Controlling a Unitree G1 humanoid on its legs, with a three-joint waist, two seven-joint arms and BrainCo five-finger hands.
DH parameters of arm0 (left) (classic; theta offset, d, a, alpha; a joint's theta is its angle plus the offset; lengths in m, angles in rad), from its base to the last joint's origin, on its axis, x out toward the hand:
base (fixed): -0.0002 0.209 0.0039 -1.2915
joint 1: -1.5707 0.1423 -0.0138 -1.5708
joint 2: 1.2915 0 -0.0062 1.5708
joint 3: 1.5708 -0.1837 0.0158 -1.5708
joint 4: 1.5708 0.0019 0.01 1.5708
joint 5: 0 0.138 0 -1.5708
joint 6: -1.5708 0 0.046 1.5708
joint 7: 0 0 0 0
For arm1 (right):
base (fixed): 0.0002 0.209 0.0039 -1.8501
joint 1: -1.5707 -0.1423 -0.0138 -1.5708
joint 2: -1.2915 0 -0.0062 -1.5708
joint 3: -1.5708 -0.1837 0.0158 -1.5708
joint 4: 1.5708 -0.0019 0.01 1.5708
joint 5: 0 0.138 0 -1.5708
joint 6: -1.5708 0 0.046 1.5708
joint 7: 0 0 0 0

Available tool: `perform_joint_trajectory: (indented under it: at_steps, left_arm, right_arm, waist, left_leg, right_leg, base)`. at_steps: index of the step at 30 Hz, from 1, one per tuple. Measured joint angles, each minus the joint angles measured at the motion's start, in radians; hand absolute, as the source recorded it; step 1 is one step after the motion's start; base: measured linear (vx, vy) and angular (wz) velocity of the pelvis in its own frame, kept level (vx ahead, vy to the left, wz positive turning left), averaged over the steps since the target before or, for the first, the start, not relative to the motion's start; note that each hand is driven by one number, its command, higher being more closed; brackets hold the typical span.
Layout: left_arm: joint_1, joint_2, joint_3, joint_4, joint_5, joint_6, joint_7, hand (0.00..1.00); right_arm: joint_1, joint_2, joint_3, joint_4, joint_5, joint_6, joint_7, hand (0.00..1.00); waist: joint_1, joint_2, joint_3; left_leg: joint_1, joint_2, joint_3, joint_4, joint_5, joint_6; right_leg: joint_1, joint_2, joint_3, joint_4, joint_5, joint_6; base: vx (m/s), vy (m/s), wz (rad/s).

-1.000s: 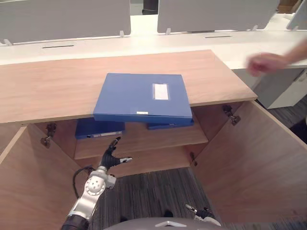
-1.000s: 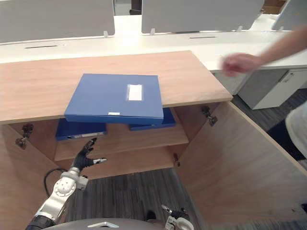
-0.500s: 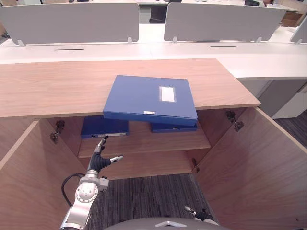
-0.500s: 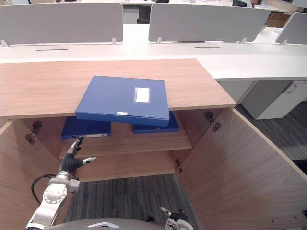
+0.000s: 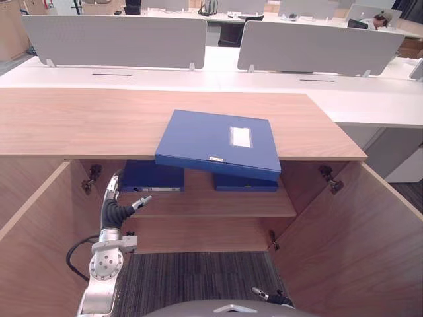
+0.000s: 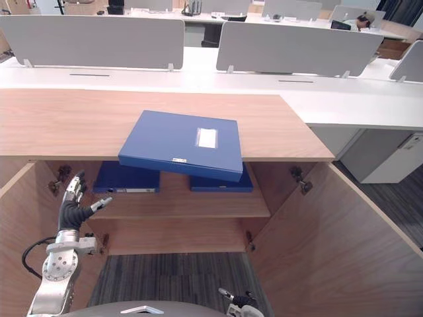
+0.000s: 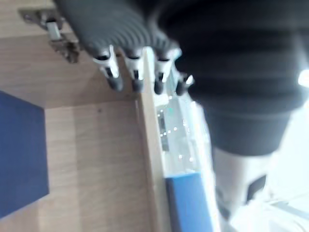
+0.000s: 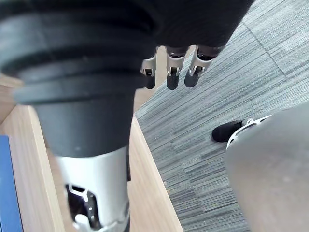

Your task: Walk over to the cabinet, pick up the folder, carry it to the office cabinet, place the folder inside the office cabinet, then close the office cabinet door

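A large blue folder (image 5: pixel 218 142) with a white label lies flat on the wooden cabinet top (image 5: pixel 79 122), its front edge hanging over the open cabinet. My left hand (image 5: pixel 115 206) is raised in front of the cabinet's left side, below and to the left of the folder, open with fingers straight and holding nothing. In the left wrist view its fingers (image 7: pixel 135 79) point at the shelf edge. My right hand (image 5: pixel 268 297) hangs low by the floor, and its fingers (image 8: pixel 169 72) are relaxed over grey carpet.
Both cabinet doors stand open: the left door (image 5: pixel 33 244) and the right door (image 5: pixel 350 238). Two more blue folders (image 5: pixel 153 177) (image 5: pixel 246 183) lie on the inner shelf (image 5: pixel 198 201). White desks with grey dividers (image 5: pixel 112 39) stand behind the cabinet.
The camera has tilted up, showing more of the desks. My left hand has risen and moved left. A person's hand seen at the right a second ago is gone.
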Motion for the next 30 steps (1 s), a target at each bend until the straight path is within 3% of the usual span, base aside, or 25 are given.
perform_joint_trajectory:
  at_steps: [10,19,25,30]
  left_arm:
    - [-0.021,0.006,0.069,-0.123,0.014,-0.025,0.029,0.0]
    - [-0.179,0.133,0.033,-0.118,0.136,-0.02,0.049,0.0]
    - [-0.349,0.262,0.137,-0.153,0.118,-0.022,0.074,0.0]
    - [-0.402,0.28,0.133,-0.249,0.077,-0.055,0.071,0.0]
  right_arm:
    - [0.039,-0.006,0.022,0.0,-0.002,-0.001,0.002,0.0]
    - [0.055,-0.02,0.042,0.012,-0.009,-0.002,0.013,0.0]
    - [0.056,-0.022,0.008,0.072,-0.007,-0.002,0.017,0.0]
    - [0.074,-0.018,-0.02,0.082,-0.005,0.002,0.025,0.0]
  waist:
    - [-0.006,-0.015,0.006]
    - [-0.014,-0.015,0.004]
    - [-0.021,-0.02,-0.012]
    - [-0.027,-0.021,-0.018]
  left_leg:
    - [0.017,-0.001,-0.008,0.0,-0.003,0.001]
    - [0.021,0.0,0.004,0.0,-0.014,-0.002]
    - [0.013,0.019,0.032,0.001,-0.021,-0.011]
    - [0.017,0.024,0.038,0.007,-0.03,-0.019]
  right_leg:
    - [0.021,-0.004,-0.011,0.0,-0.014,-0.002]
    - [0.025,0.003,0.003,-0.013,-0.007,-0.012]
    - [-0.005,0.016,0.045,0.008,-0.005,-0.01]
    - [-0.01,0.022,0.065,0.021,-0.006,-0.011]
  base:
    - [-0.02,0.006,0.03]
    - [0.02,0.003,-0.05]
    - [0.04,-0.013,-0.17]
    - [0.03,-0.01,-0.04]
